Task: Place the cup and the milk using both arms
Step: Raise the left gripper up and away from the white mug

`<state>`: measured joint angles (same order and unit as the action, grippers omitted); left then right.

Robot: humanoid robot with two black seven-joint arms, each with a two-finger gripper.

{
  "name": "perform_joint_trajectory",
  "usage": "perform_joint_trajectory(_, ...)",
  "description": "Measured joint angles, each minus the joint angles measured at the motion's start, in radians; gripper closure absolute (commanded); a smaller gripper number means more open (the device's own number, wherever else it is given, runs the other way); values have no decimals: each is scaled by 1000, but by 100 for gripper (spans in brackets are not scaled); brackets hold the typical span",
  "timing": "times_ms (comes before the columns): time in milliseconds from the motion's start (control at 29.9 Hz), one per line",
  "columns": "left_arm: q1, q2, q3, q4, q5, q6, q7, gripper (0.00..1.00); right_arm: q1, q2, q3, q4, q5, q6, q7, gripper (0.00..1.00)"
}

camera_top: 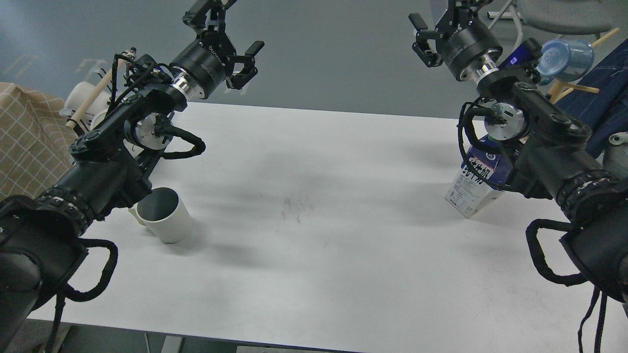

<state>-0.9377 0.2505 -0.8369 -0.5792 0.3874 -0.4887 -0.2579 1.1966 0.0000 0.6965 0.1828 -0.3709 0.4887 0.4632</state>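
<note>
A white ribbed cup [166, 216] with a dark inside stands upright near the table's left edge, just beside my left forearm. A blue and white milk carton [472, 185] stands at the table's right side, partly hidden behind my right arm. My left gripper [226, 28] is raised high over the table's far left edge, open and empty, far above the cup. My right gripper [441, 20] is raised high beyond the table's far right edge, open and empty, its upper finger cut off by the top of the view.
The white table [314, 245] has a faint smudge at its middle. A beige checked cloth [24, 137] and white items with a wooden stick [88, 98] lie at the left. A blue water jug [564, 59], a chair and dark blue cloth [606, 93] are at the right.
</note>
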Motion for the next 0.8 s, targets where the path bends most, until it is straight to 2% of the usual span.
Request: perform_joint_trajectory(801,6,4,-21,-22,13,0,1,2,23,0,-1,-14,-2,0,14,0)
